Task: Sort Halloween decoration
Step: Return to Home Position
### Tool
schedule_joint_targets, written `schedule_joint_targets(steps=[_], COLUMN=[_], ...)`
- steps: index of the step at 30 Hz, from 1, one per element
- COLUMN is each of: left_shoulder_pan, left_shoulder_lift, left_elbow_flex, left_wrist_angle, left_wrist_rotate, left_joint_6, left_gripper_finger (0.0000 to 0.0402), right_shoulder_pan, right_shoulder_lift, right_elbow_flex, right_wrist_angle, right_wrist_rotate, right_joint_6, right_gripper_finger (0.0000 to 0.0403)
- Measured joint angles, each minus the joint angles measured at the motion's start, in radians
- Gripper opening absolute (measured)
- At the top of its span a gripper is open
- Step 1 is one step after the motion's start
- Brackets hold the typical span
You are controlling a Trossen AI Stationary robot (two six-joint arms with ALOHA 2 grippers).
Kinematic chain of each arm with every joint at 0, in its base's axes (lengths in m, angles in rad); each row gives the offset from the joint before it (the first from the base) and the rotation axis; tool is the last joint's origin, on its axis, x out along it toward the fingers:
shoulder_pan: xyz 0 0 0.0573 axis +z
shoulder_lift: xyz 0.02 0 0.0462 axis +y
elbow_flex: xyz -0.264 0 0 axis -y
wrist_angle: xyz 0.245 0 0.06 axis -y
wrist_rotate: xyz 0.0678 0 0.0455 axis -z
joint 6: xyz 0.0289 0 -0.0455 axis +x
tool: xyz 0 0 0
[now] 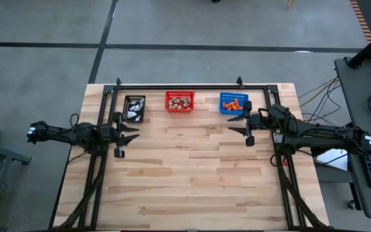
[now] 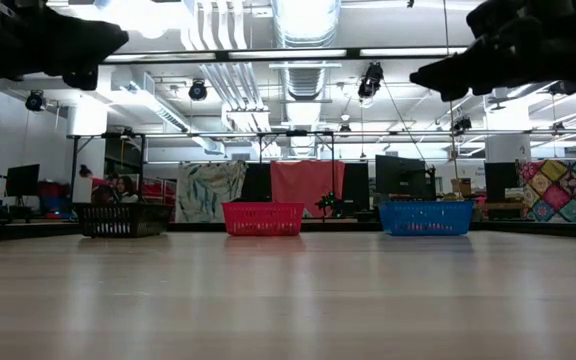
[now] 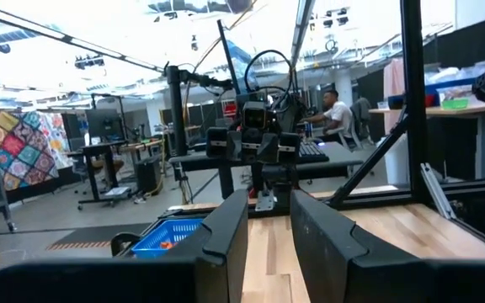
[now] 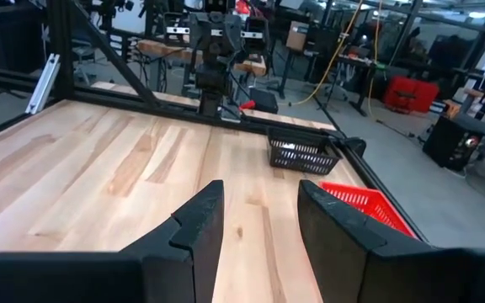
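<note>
Hovering high at either side of the table, the left gripper and right gripper keep parted, empty fingers, probably because the Halloween decoration already lies sorted by colour inside the black basket, red basket and blue basket.

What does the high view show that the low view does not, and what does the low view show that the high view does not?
Only the high view: what fills the baskets, white trinkets in the black basket, beige trinkets in the red basket, orange trinkets in the blue basket; also the left pincer and right pincer, both plainly open over the table. Only the low view: ceiling ducts and a patterned quilt beyond the table. Both: the three baskets in one row.
</note>
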Motion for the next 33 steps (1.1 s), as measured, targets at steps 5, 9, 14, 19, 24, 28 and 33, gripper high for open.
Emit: schedule_joint_targets(steps=[5, 9, 14, 19, 24, 28, 33], left_shoulder_pan=[0.000, 0.000, 0.000, 0.000, 0.000, 0.000, 0.000], left_shoulder_lift=[-0.028, -0.041, -0.053, -0.051, -0.051, -0.049, -0.049], left_elbow_flex=[-0.053, -0.054, -0.055, -0.055, -0.055, -0.055, -0.055], left_wrist_angle=[0.018, 0.005, 0.003, 0.000, 0.000, 0.000, 0.000], left_wrist_rotate=[0.000, 0.006, 0.025, 0.025, 0.025, 0.024, 0.024], left_joint_6=[-0.035, -0.060, -0.054, -0.053, -0.053, -0.053, -0.053], left_gripper_finger=[0.0075, 0.0075, 0.0075, 0.0075, 0.0075, 0.0075, 0.0075], right_shoulder_pan=[0.000, 0.000, -0.007, -0.008, -0.011, -0.011, -0.011], right_shoulder_lift=[-0.010, -0.031, -0.078, -0.120, -0.155, -0.188, -0.241], right_elbow_flex=[0.000, 0.000, 0.000, -0.002, -0.010, -0.011, -0.012], right_wrist_angle=[-0.012, -0.025, -0.066, -0.086, -0.124, -0.153, -0.205], right_wrist_rotate=[0.000, 0.004, 0.007, 0.007, 0.007, 0.007, 0.007], right_joint_6=[0.000, -0.001, -0.009, -0.012, -0.010, -0.011, -0.012], right_gripper_finger=[0.0144, 0.0144, 0.0144, 0.0144, 0.0144, 0.0144, 0.0144])
